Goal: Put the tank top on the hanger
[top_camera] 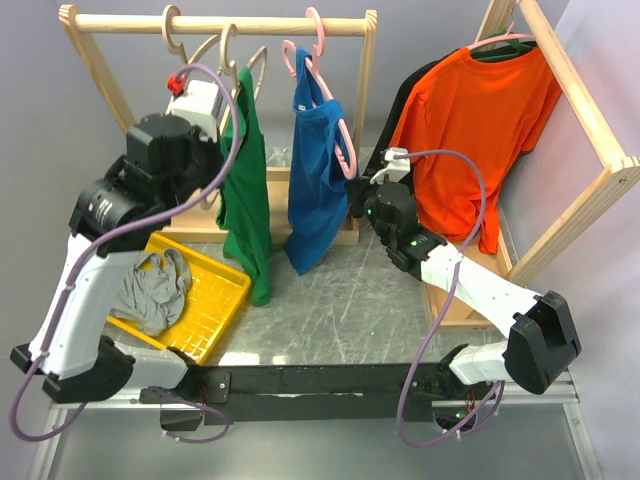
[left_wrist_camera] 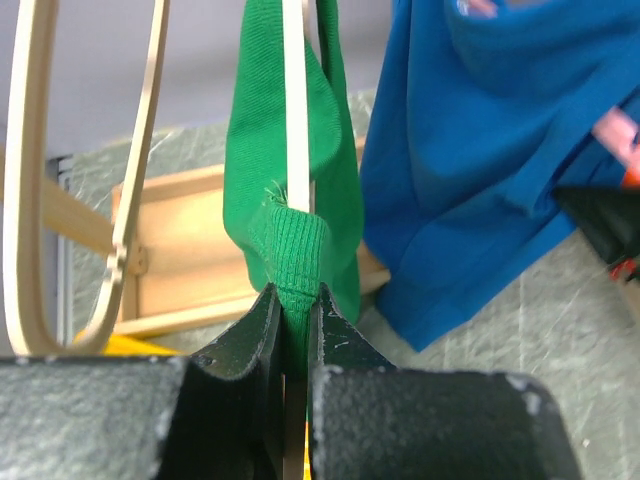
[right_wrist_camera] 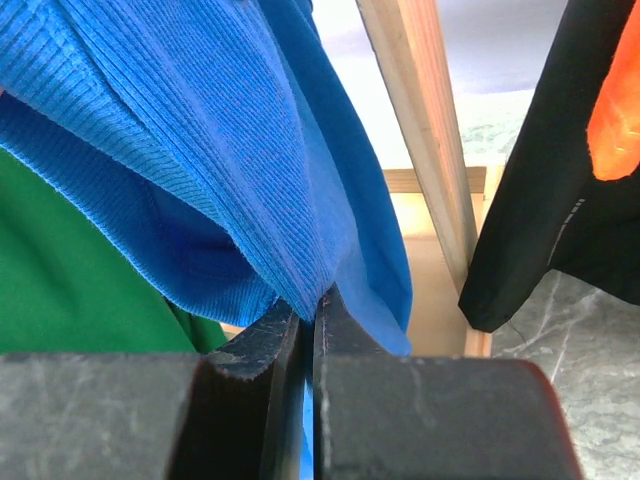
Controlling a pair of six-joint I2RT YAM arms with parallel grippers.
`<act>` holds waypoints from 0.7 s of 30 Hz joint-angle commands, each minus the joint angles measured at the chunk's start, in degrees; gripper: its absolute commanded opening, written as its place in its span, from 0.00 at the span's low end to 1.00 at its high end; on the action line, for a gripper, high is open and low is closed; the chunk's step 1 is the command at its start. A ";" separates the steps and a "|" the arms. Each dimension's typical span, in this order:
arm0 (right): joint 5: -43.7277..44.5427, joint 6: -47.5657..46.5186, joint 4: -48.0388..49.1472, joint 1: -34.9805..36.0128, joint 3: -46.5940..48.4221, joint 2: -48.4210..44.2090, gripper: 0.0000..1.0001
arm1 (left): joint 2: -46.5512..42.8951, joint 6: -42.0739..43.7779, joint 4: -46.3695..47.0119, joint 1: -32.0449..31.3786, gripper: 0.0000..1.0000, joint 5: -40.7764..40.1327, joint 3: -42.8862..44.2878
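The green tank top (top_camera: 245, 200) hangs from the wooden rail beside the blue one. In the left wrist view its strap (left_wrist_camera: 290, 250) folds over a thin beige bar of the hanger (left_wrist_camera: 297, 120). My left gripper (left_wrist_camera: 293, 295) is shut on that fold, and the bar runs down between the jaws. From above, the left gripper (top_camera: 222, 105) sits high at the tank top's left shoulder, and the hanger's hook (top_camera: 228, 40) is over the rail. My right gripper (right_wrist_camera: 312, 305) (top_camera: 356, 192) is shut on the edge of the blue tank top (right_wrist_camera: 200, 120).
The blue tank top (top_camera: 315, 170) hangs on a pink hanger (top_camera: 315, 40). An empty beige hanger (left_wrist_camera: 30, 180) hangs left of the green top. A yellow basket (top_camera: 215, 290) holds a grey garment (top_camera: 150, 285). An orange shirt (top_camera: 480, 120) and a black garment (right_wrist_camera: 540, 180) hang on the right rack (top_camera: 590, 120).
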 commanded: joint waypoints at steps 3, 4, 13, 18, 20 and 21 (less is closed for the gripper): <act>-0.80 1.03 1.10 -0.46 -0.55 -2.53 0.00 | 4.07 0.15 6.61 6.36 0.01 10.55 9.27; -0.88 1.03 1.27 -0.54 -0.55 -2.62 0.00 | 4.34 0.06 7.14 6.89 0.01 11.61 9.19; -1.59 1.21 1.19 -0.54 -0.99 -2.88 0.00 | 9.43 -1.26 7.58 13.66 0.01 18.99 14.72; -1.68 1.12 1.10 -0.54 -1.17 -3.23 0.00 | 11.63 -1.79 7.41 15.95 0.01 21.81 15.43; -1.76 1.21 1.10 -0.54 -1.34 -3.41 0.00 | 11.55 -2.31 8.72 16.48 0.01 22.87 13.68; -1.76 1.21 1.19 -0.54 -1.34 -3.32 0.00 | 10.94 -2.49 9.34 16.56 0.01 22.87 11.23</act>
